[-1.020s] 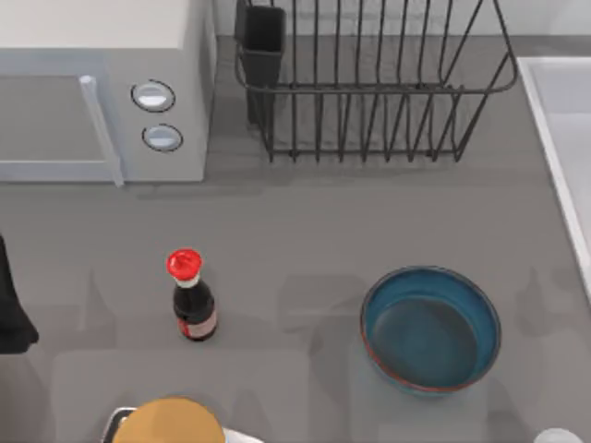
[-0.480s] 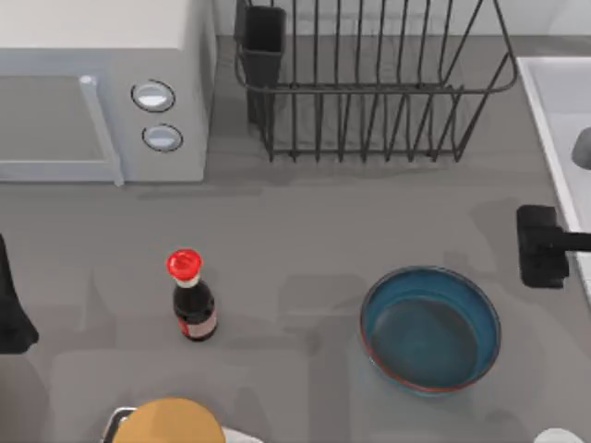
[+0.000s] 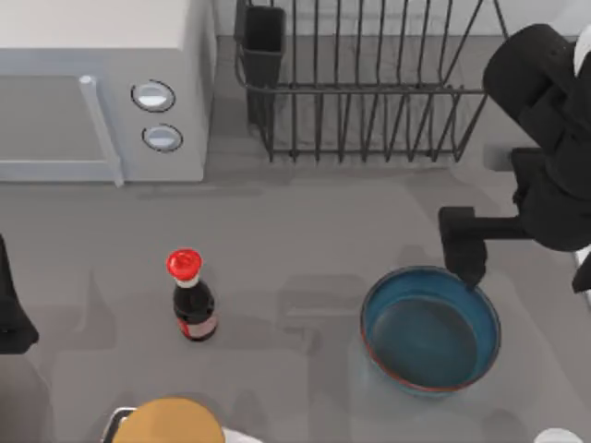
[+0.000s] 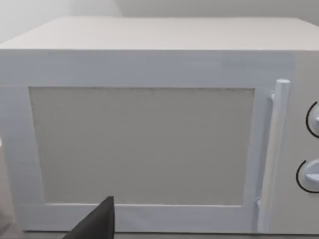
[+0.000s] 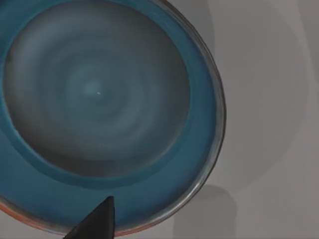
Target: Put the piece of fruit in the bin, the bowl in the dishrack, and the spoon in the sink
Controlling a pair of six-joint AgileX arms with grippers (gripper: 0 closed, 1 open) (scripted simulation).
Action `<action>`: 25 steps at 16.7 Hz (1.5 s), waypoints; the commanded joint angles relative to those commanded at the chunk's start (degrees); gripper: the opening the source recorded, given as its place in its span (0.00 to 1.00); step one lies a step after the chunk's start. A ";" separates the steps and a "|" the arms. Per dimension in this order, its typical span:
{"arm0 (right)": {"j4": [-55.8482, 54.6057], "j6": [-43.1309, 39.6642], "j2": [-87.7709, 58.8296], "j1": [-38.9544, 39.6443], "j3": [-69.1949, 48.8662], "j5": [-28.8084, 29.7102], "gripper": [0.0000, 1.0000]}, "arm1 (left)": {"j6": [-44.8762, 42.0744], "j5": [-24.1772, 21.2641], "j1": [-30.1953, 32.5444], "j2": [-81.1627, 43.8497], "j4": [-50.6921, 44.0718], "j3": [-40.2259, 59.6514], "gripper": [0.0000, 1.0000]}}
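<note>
The wide round blue bowl with its thin reddish-brown rim (image 3: 430, 329) sits upright on the grey worktop (image 3: 305, 240), in front of the large dark wire dishrack of upright metal bars (image 3: 369, 88), the two well apart. It looks empty inside, which the right wrist view confirms: only the smooth glazed hollow (image 5: 97, 94) lies beneath the camera.

The right end effector (image 3: 462, 247) hangs over the bowl's far rim, on the dishrack side, with the black arm reaching in from the bowl's right. One dark finger (image 3: 464, 251) points down just at that rim, which looks like a line-up for pinching the wall of the bowl, one finger inside and one outside. Whether its fingers are spread or closed I cannot tell, and it has hold of nothing that can be seen. A rim grip suits a bowl this wide, since the fingers could not span it.

The left arm (image 3: 11, 305) is parked far to the bowl's left, its wrist camera facing the door of the white box-shaped microwave with two round knobs (image 4: 149, 124).

Left of the bowl stands a dark sauce bottle with a red cap (image 3: 191, 297), clear of any path to the rack. My judgement: the bowl step is in hand, at the approach stage.
</note>
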State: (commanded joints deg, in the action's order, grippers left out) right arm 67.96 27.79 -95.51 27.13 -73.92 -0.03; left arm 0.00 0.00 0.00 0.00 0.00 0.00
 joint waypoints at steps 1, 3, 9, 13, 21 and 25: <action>0.43 0.19 -0.53 0.18 -0.53 0.05 1.00 | 0.00 0.00 0.00 0.00 0.00 0.00 1.00; 0.45 0.20 -0.57 0.19 -0.56 0.05 1.00 | 0.00 0.00 0.00 0.00 0.00 0.00 1.00; -3.84 0.07 -1.76 0.06 2.82 0.06 1.00 | 0.00 0.00 0.00 0.00 0.00 0.00 1.00; -15.51 0.31 -5.31 0.21 10.03 0.06 1.00 | 0.00 0.00 0.00 0.00 0.00 0.00 1.00; -22.32 0.51 -7.83 0.38 14.95 0.07 1.00 | 0.00 0.00 0.00 0.00 0.00 0.00 1.00; -22.32 0.51 -7.83 0.38 14.95 0.07 0.70 | 0.00 0.00 0.00 0.00 0.00 0.00 1.00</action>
State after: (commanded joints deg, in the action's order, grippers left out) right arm 45.64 28.30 -103.34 27.51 -58.97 0.04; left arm 0.00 0.00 0.00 0.00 0.00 0.00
